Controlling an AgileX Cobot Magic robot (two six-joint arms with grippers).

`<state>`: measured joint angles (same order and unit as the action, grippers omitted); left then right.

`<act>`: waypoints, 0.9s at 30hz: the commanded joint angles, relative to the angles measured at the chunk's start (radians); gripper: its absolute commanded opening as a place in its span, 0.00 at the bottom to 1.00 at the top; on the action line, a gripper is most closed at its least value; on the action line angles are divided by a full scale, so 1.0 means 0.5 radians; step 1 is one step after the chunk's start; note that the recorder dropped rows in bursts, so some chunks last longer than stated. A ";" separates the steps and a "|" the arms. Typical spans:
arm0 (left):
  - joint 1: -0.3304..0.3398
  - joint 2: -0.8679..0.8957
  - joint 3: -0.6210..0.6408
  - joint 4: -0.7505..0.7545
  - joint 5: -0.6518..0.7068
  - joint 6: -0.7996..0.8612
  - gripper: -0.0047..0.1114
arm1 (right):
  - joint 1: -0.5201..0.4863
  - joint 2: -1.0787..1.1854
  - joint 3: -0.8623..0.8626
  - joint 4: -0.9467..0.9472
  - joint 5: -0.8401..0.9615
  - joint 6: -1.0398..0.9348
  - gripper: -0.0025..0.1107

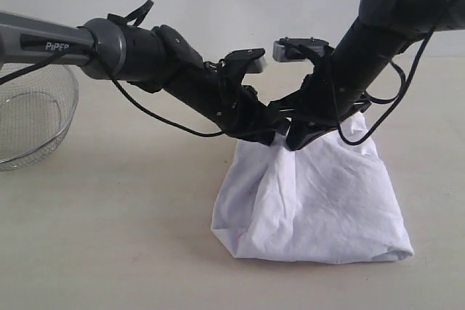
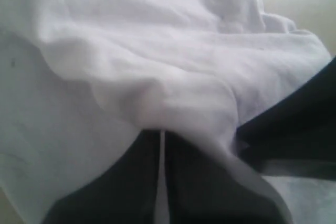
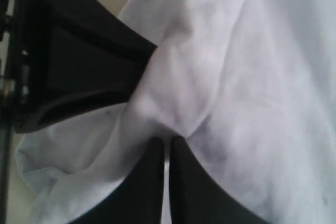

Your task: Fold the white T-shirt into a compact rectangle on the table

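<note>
exterior view: the white t-shirt sits right of centre in the lower half of the frame, bunched into a tent-like mound. its lower edge rests on the table, and its peak is drawn up to a point just above mid-frame. the cloth is wrinkled, with one deep vertical fold on its left side. no lettering or tag is visible on the exposed face.

the left gripper reaches in from the upper left and meets the peak of the mound. the right gripper comes down from the upper right to the same spot. the two grippers are just beside each other, possibly touching.

left wrist view: the left gripper's two fingers are pressed together, with only a thin seam between them, and cloth is pinched at the tips. the fabric spreads away from the tips in soft folds.

right wrist view: the right gripper's fingers are likewise pressed together, but empty, in front of a gathered fold of the shirt, and the other gripper's dark body lies close alongside.

a wire-mesh basket stands at the left edge of the exterior frame, well apart from the shirt.
</note>
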<state>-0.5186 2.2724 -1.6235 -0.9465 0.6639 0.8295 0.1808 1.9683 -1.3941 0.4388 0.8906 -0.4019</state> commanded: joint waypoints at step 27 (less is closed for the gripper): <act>0.146 -0.063 -0.012 0.399 0.227 -0.237 0.08 | -0.028 -0.400 -0.004 -0.908 0.105 0.420 0.02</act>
<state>-0.4763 2.2677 -1.6261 -0.7560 0.6713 0.7066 0.1733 1.8012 -1.3941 0.1106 0.9177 -0.2716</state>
